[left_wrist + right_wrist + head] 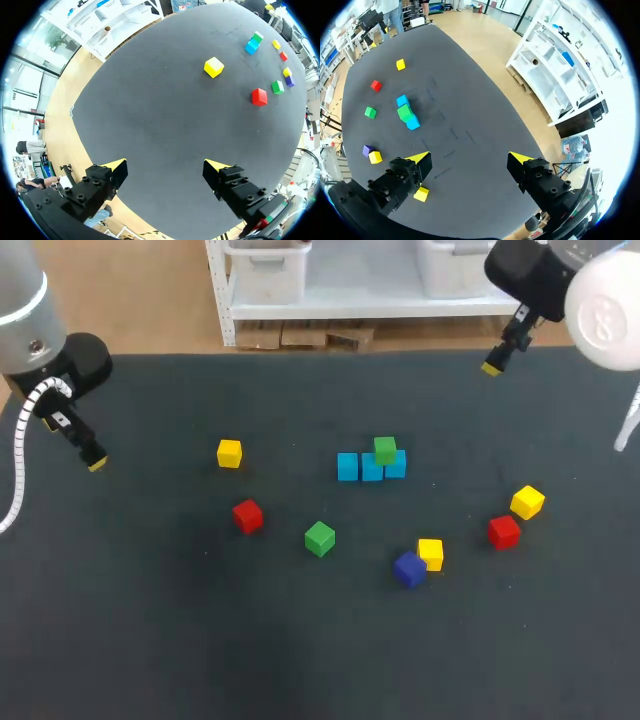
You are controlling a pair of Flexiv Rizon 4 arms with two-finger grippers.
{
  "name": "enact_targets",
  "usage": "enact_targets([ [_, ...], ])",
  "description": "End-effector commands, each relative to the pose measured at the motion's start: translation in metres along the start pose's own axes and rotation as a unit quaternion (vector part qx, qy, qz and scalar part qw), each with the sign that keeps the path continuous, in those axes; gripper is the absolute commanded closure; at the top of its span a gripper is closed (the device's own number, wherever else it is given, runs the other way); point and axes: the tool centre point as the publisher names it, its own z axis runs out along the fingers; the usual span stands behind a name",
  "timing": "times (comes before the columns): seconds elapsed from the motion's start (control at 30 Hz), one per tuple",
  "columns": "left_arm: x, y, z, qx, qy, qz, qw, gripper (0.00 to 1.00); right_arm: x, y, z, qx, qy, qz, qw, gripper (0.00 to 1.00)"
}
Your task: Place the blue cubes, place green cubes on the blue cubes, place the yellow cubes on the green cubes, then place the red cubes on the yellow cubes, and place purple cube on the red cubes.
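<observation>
Two robot arms over the dark grey table [150, 640], was it? Where did they hang? asked the first.

The left arm [35, 335] hung by the table's left edge, said the second, and the right arm [560, 280] over its far right corner. Both were well apart from every cube.

And their tools?

The left gripper [166, 167] had its yellow-tipped fingers spread wide, with only bare table between them. The right gripper [470, 159] was spread just as wide and held nothing.

Where was the stack?

Near the middle of the table. Three light blue cubes [371, 468] lay in a touching row, and one green cube [385, 449] sat on top, toward the row's right end.

And the loose pieces?

A second green cube [319, 538] lay on the table nearer the robot than the row. Off to the left were the left red cube [247, 515] and the left yellow cube [229, 453], apart from each other. The purple cube [408, 568] touched the middle yellow cube [431, 553]. At the right, the right red cube [504, 532] lay just beside the tilted-looking right yellow cube [527, 502].
</observation>
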Motion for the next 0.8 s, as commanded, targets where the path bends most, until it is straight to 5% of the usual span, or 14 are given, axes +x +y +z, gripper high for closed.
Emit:
enact_targets([
  [0.03, -0.001, 0.000, 0.000, 0.000, 0.001, 0.000, 1.000, 0.00, 0.005, 0.004, -0.003, 0.006, 0.001, -0.001, 1.000, 0.00],
  [0.37, -0.001, 0.000, 0.000, 0.000, 0.001, 0.000, 1.000, 0.00, 0.019, 0.000, -0.002, -0.001, 0.041, 0.003, 0.999, 0.00],
  [0.8, -0.001, 0.000, 0.000, 0.000, 0.001, 0.000, 1.000, 0.00, 0.062, -0.007, -0.006, 0.002, 0.081, 0.027, 0.996, 0.00],
])
